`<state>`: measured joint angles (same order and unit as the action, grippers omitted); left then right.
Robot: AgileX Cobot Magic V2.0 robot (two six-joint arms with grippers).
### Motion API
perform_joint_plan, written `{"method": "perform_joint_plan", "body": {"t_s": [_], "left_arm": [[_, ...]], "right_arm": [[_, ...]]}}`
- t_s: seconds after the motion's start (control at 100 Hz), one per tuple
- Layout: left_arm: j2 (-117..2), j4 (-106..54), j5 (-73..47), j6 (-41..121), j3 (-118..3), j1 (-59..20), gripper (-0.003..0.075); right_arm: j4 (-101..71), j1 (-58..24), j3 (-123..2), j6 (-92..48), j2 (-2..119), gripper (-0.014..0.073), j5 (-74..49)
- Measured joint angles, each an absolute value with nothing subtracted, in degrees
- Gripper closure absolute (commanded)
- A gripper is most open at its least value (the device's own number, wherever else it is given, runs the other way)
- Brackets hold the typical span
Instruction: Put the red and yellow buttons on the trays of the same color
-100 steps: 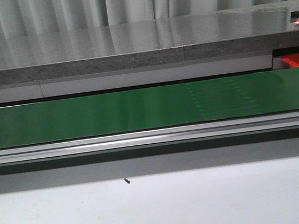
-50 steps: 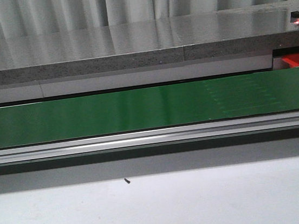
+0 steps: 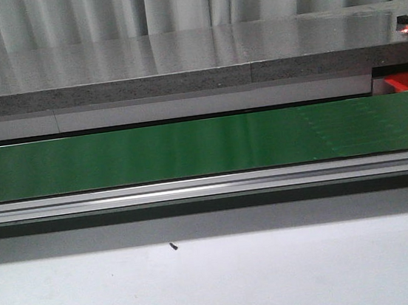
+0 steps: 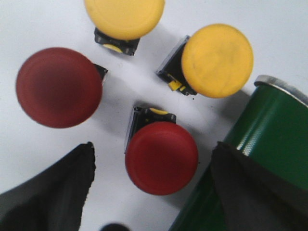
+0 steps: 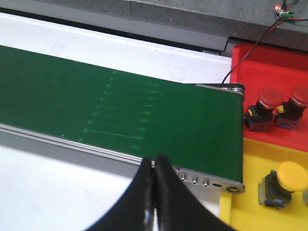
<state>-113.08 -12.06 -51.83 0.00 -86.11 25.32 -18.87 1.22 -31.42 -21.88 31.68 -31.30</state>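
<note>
The faint pale marks on the green belt (image 3: 189, 148) have shifted toward its right end since 1 s ago. Red tray (image 5: 269, 77) w/ two red buttons (image 5: 263, 102) and yellow tray (image 5: 269, 159) w/ a yellow button (image 5: 284, 180) are seen beyond that end. Left hand (image 4: 151, 185) is spread wide over a red button (image 4: 161, 157) on the white surface (image 4: 38, 19); right hand (image 5: 154, 187) is pressed closed, empty.

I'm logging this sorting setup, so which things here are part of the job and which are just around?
Job:
two red buttons and two yellow buttons under the open left hand; red tray; yellow tray; green belt.

Just around:
grey counter, curtain, wire.
</note>
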Motion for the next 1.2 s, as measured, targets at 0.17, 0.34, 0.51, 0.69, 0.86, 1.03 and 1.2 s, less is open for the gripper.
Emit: {"method": "perform_joint_plan", "body": {"t_s": [0.17,0.34,0.51,0.69,0.86,1.03,1.2], "left_arm": [[-114.3,-12.3,-51.6,0.0,-86.1,25.3,0.0221],[-114.9,-12.5,-51.6,0.0,-86.1,25.3,0.0294],[-114.9,-12.6,-51.6,0.0,-86.1,25.3,0.0434],[-114.9,-12.7,-51.6,0.0,-86.1,25.3,0.0603],[-114.5,-12.7,-51.5,0.0,-86.1,25.3,0.0705],[-109.9,-12.7,-52.3,0.0,-86.1,25.3,0.0722],[-103.4,-12.7,-54.4,1.5,-86.1,25.3,0.0722]], "right_arm": [[-18.9,1.2,-31.4,-21.9,31.7,0.0662,-31.3],[-18.9,1.2,-31.4,-21.9,31.7,0.0662,-31.3],[-18.9,1.2,-31.4,-21.9,31.7,0.0662,-31.3],[-18.9,1.2,-31.4,-21.9,31.7,0.0662,-31.3],[-18.9,1.2,-31.4,-21.9,31.7,0.0662,-31.3],[-18.9,1.2,-31.4,-21.9,31.7,0.0662,-31.3],[-18.9,1.2,-31.4,-21.9,31.7,0.0662,-31.3]]}}
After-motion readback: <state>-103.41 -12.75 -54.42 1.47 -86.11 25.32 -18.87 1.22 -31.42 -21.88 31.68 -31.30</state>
